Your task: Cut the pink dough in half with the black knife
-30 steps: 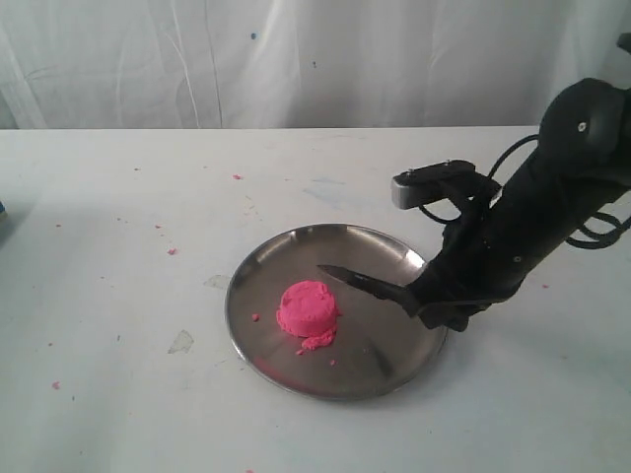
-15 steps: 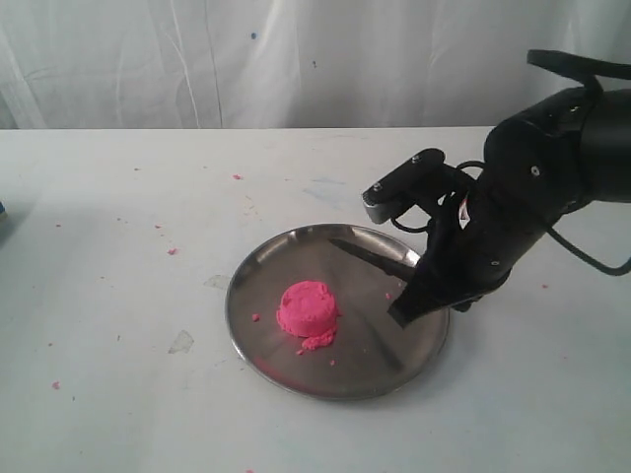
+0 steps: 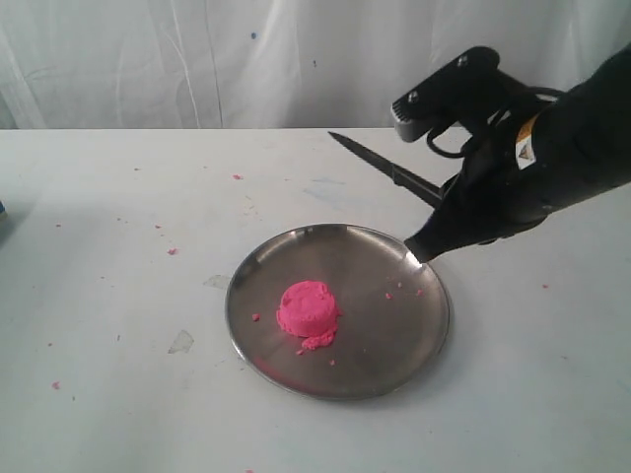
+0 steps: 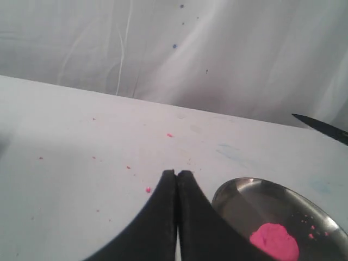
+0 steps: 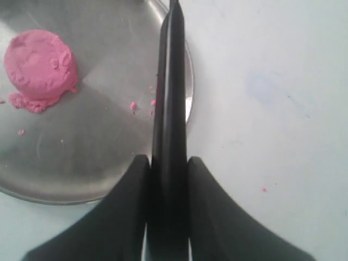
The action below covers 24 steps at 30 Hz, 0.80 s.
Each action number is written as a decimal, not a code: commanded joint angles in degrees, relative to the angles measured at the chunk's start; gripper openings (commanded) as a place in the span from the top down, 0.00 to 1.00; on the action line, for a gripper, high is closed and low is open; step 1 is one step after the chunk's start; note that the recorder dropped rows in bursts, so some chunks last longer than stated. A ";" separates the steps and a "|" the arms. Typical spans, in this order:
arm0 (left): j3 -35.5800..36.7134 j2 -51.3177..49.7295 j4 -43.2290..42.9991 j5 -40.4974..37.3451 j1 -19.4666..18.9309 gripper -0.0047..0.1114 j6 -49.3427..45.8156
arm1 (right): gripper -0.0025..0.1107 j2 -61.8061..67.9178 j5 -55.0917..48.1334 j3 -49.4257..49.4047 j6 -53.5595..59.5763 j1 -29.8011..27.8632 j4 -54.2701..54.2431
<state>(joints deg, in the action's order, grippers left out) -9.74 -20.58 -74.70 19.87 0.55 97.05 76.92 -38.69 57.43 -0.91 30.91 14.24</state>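
White table [image 3: 118, 296] fills the exterior view, backed by a white draped sheet [image 3: 197, 59]. A round steel plate [image 3: 258, 264] sits at centre frame, giving the cut a hard, contained base. The bright pink dough mound [image 3: 308, 307] rests on the plate, left of its centre, whole and uncut. At upper right, the right gripper [image 3: 441, 212] is clamped on the handle of the long black knife [image 3: 389, 170]. The blade projects toward upper left, its tip in the air beyond the plate's far rim and well apart from the dough. Judgement: the knife is held high so it can be lined up over the mound before a downward stroke.

Left wrist view: the left gripper [image 4: 176, 175] has its fingers pressed together with nothing between them. It is parked short of the plate [image 4: 234, 187], probably because the cut needs only one arm. The dough [image 4: 274, 241] and the knife tip [image 4: 323, 128] show beyond it.

Right wrist view: both fingers [image 5: 130, 190] bear on the knife [image 5: 169, 98] from either side, so the blade runs straight out along the gripper's axis. The blade crosses the plate rim [image 5: 187, 70]. The dough [image 5: 39, 65] lies off to one side — not beneath the edge. Small pink crumbs [image 5: 133, 105] lie on the plate beside the blade line. The next move calls for a sideways shift to bring the blade over the mound's middle.
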 commanded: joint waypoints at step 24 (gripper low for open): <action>-21.66 -72.19 1.95 38.88 8.93 0.96 -61.74 | 0.98 -6.00 4.67 -8.19 0.61 0.24 -12.11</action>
<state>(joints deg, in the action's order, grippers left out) -29.91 -89.31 -72.06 57.96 6.12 43.25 71.31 -34.27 49.52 -1.50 30.91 5.45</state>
